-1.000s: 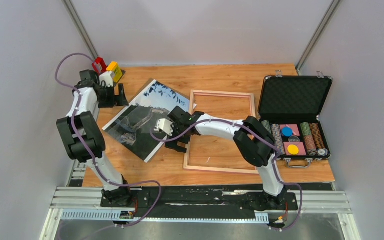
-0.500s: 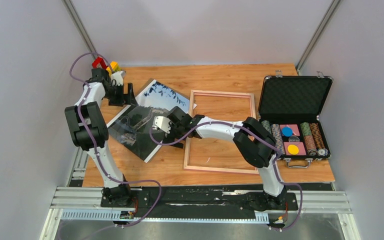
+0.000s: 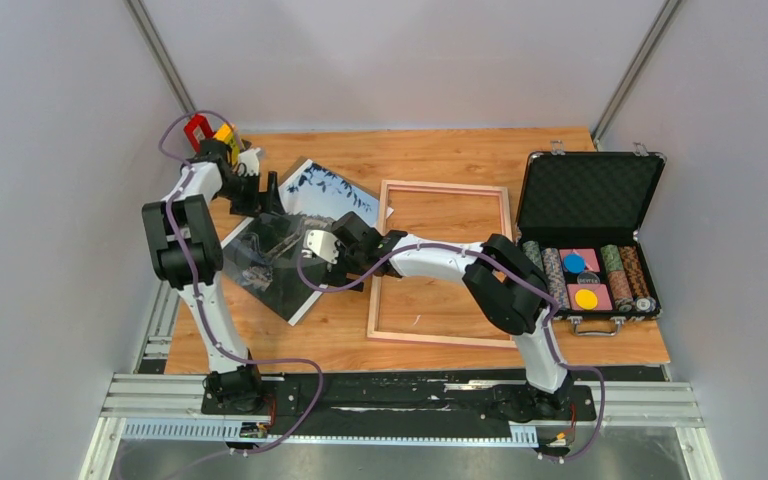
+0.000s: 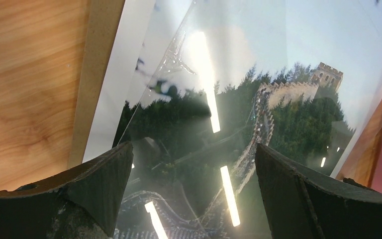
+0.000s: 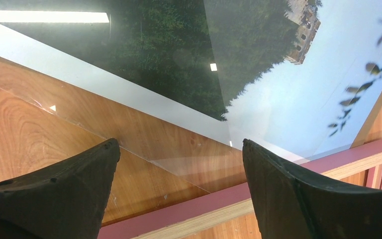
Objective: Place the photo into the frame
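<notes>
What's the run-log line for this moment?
left gripper: open, above photo | right gripper: open, above photo edge near frame | photo: outside frame

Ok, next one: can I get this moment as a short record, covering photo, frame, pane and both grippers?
photo: flat on the table, left of the frame, not in it
frame: empty
clear pane: loose, lying over the photo
left gripper: open, above the photo
right gripper: open, above the photo's edge by the frame
</notes>
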`<state>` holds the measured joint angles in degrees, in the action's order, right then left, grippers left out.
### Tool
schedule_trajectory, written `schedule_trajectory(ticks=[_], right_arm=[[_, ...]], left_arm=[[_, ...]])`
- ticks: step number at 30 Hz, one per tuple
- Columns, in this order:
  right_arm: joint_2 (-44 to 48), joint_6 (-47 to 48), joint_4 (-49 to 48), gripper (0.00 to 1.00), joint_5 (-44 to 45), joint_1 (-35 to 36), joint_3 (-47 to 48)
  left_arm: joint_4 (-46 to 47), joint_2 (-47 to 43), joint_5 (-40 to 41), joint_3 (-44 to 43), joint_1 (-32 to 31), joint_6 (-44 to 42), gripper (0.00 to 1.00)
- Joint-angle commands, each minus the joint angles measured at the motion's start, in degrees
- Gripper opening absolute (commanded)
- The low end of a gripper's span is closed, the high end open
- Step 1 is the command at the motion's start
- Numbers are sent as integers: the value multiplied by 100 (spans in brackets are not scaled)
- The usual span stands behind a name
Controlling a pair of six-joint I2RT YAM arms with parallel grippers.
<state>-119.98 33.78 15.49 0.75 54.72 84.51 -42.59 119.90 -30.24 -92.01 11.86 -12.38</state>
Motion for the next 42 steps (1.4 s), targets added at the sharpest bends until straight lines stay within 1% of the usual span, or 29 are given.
schedule_trajectory(ticks=[1,4,17,25,28,36,42], right_arm=[[-206,79,-81,96,241,-2,-49],[-177,18,-64,96,210,-5,-95],[-148,-141,7,96,118,-5,-219],[-155,-166,42,96,92,-5,-249],[-185,-152,49,96,92,0,-257],[-346,-96,8,95,276,-16,-126],[-458,-32,-6,95,421,-49,37]], left_arm=[[-15,73,-172,-421,-78,-148,100],[28,131,-227,-547,-123,-130,100],[30,545,35,-942,-348,-287,100],[-105,710,114,-1115,-364,-524,99],[-290,774,102,-1195,-375,-688,98],[-659,723,1,-1027,-385,-1268,96],[-792,649,-49,-854,-386,-1497,95]])
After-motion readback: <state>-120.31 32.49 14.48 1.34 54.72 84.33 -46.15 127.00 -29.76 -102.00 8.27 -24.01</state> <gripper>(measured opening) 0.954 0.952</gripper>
